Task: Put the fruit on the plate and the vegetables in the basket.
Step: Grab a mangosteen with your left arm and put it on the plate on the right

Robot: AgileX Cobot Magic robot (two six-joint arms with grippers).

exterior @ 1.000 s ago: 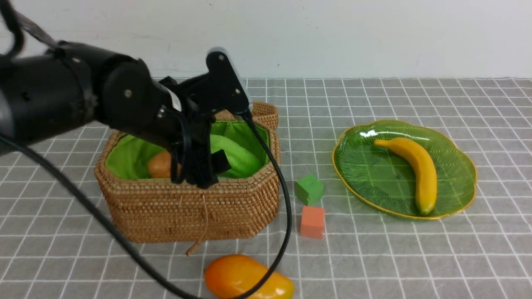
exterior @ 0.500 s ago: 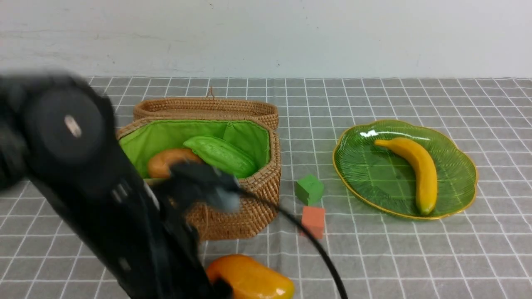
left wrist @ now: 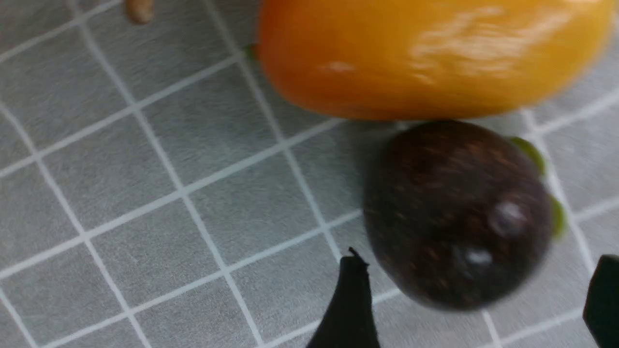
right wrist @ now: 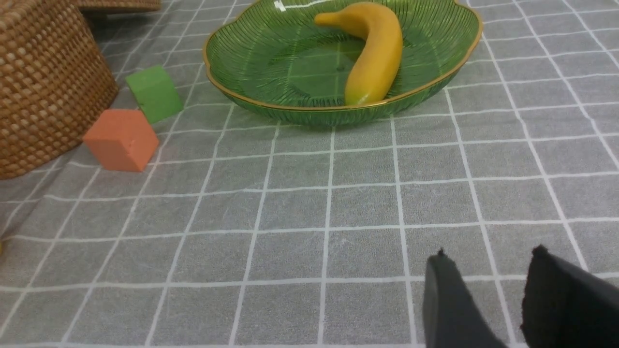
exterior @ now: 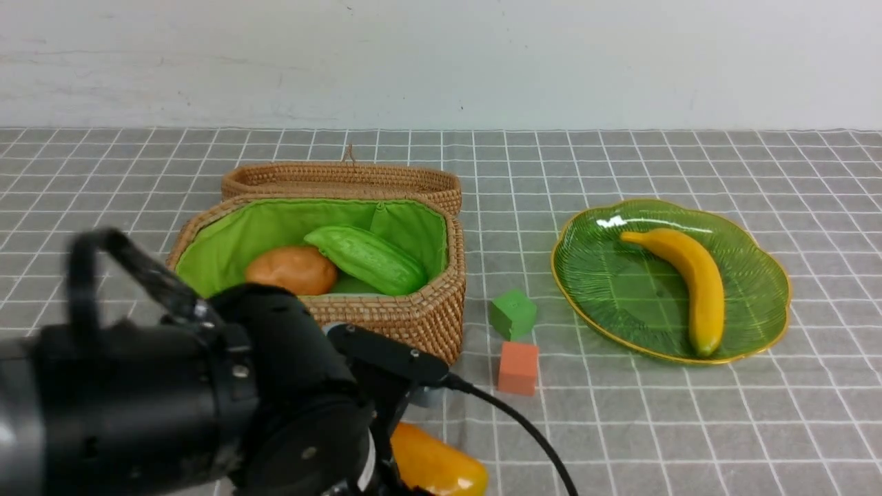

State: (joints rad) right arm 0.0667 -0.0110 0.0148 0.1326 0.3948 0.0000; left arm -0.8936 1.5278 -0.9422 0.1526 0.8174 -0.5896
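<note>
Banana [exterior: 692, 289] lay on the plate [exterior: 606, 303] at 3 o'clock of the basket [exterior: 406, 317], potato [exterior: 293, 270] and gourd [exterior: 368, 260] inside it; mango [exterior: 434, 468] at its 6 o'clock and the purple fruit [left wrist: 454, 212] touching it awaited the plate, radish unseen; my left claw [left wrist: 478, 270] stood open astride the purple fruit, not gripping.

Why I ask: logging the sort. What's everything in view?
banana: 1, yellow, on plate
plate: 1, green, right
basket: 1, brown, left, open
potato: 1, orange-brown, in basket
gourd: 1, green, in basket
green cube: 1, green, between basket, plate
orange cube: 1, orange, beside green cube
mango: 1, orange-yellow, before basket
purple fruit: 1, dark, beside mango
tablecloth: 1, grey, underneath
left gripper: 1, black, open over purple fruit
right gripper: 1, black, open, empty
</note>
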